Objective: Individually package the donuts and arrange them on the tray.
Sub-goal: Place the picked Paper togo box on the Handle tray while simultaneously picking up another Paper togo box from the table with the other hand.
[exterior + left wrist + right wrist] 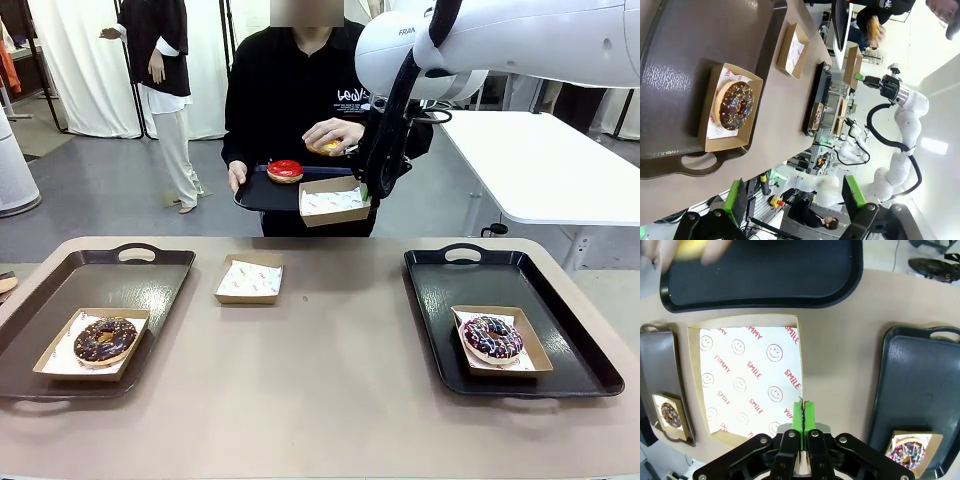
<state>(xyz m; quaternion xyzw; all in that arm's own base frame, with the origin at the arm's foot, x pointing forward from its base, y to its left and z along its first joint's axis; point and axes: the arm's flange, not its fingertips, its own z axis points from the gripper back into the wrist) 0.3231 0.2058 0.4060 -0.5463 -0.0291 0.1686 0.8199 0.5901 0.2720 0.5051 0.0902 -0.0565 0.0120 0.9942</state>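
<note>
**Landmark:** the spare box, lying empty at the middle of the table.

**Right arm.** My right gripper is pinching the rim of a second paper-lined box, the held box, with its jaws pressed together. I am holding it in the air beyond the spare box and to that box's right. It is hanging just beside the black tray that the person is carrying.

**Left arm.** My left gripper is hanging with its fingers spread wide, gripping nothing, to the left of the spare box.

**Donuts.**
- The red donut is sitting on the carried tray, beyond the spare box.
- The yellow donut is resting in the person's hand, just above the held box.
- The chocolate donut is lying in a box on the brown tray, left of the spare box and nearer to me.
- The purple donut is lying in a box on the dark tray, well to the right of the spare box.
</note>
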